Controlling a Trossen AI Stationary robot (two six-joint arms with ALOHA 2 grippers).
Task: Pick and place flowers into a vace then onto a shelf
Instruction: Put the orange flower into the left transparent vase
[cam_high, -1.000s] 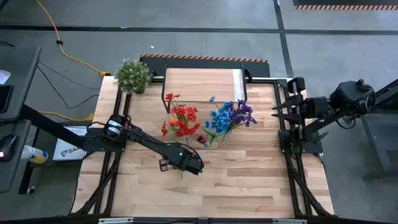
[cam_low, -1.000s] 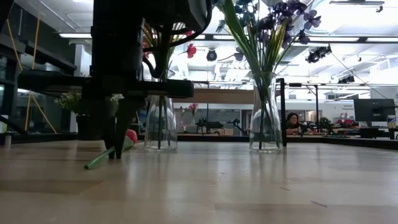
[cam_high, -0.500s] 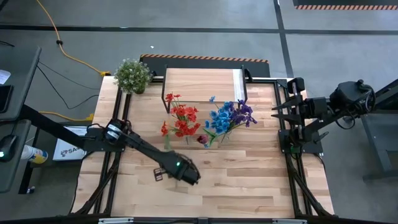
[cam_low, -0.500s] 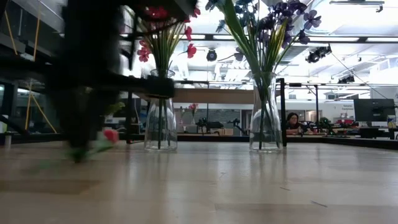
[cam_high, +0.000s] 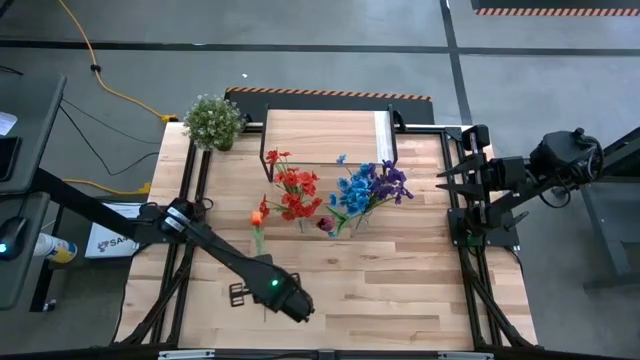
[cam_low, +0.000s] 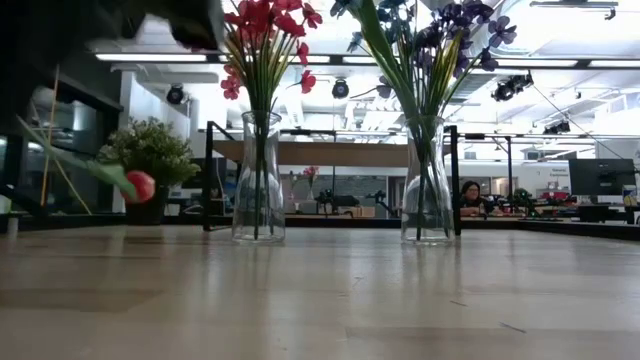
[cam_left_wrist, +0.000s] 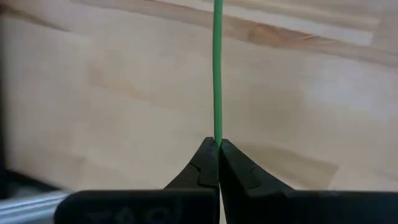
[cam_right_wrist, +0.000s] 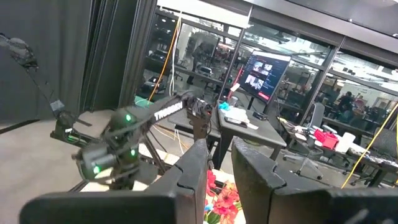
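The left claw (cam_left_wrist: 217, 144) is clenched on the thin green stalk of a single loose flower (cam_high: 258, 222); the left wrist view shows the two dark fingertips (cam_left_wrist: 205, 163) pressed together with the stalk running straight out from between them over the bench (cam_high: 400, 290). From above, this claw (cam_high: 268, 292) sits over the near middle of the bench, and the stem reaches away from it toward the vases, ending in an orange-red bloom. In the low view that bloom (cam_low: 139, 186) hangs clear of the bench surface, with the stalk slanting upward.

Beyond the bloom, farther from the left claw, a clear glass vase with red and orange flowers (cam_high: 292, 192) stands upright on the bench, and just beside it a second clear vase holds blue and purple flowers (cam_high: 372, 186). In the low view the red vase (cam_low: 258, 180) and the blue one (cam_low: 427, 182) stand apart from each other. Behind both, farther still from the claw, is the shelf (cam_high: 330, 138), a light-wood board on black legs with a pale strip at its right end. A bushy green potted plant (cam_high: 213, 121) stands at the far left corner.

The right claw (cam_high: 447, 178) waits at the right edge of the bench, well apart from the flowers, holding nothing; its fingers (cam_right_wrist: 189, 171) stand a little apart in the right wrist view.
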